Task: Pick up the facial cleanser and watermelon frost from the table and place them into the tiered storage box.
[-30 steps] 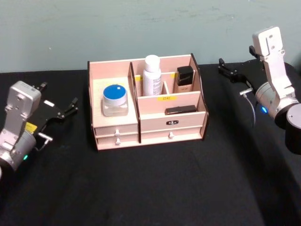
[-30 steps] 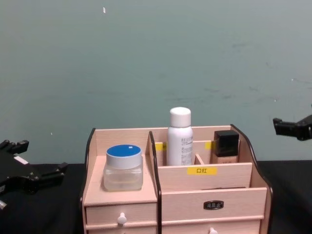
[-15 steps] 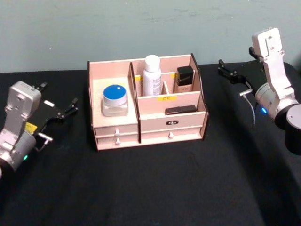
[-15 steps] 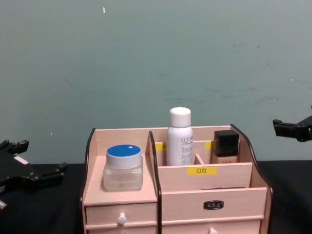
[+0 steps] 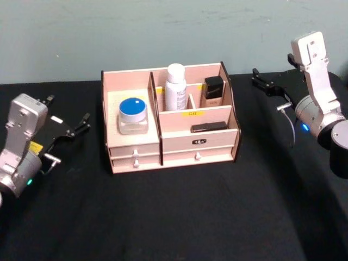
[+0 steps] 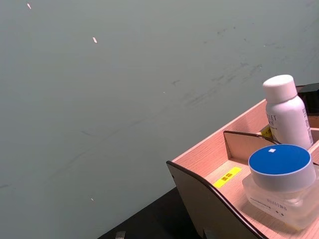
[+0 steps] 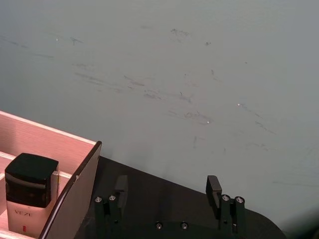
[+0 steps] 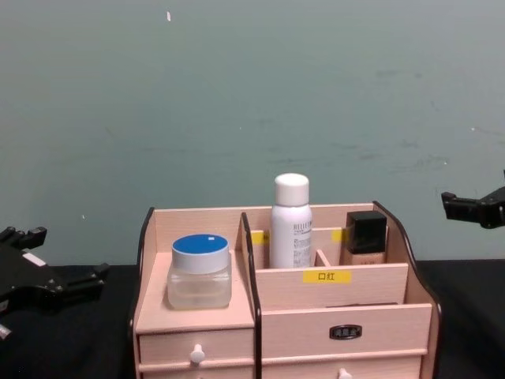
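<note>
Because both arms are sitting back at the sides, nothing is being carried right now. The left gripper (image 5: 68, 126) is resting low over the black surface (image 5: 179, 217), to the left of the tiered storage box (image 5: 169, 153), and its fingers are spread apart and holding nothing. The right gripper (image 5: 266, 84) is hanging to the right of the box, also with its fingers spread and empty.

The box is standing in the middle of the surface. A jar with a blue lid (image 5: 133, 115) is sitting on the left shelf. A white bottle (image 5: 175, 87) is standing up in a back slot so it cannot tip. A small bottle with a black cap (image 5: 213, 91) is standing in the next slot. A flat dark thing (image 5: 209, 127) is lying in the front tray.

I think the job is looking done, though I cannot tell which item is which.
</note>
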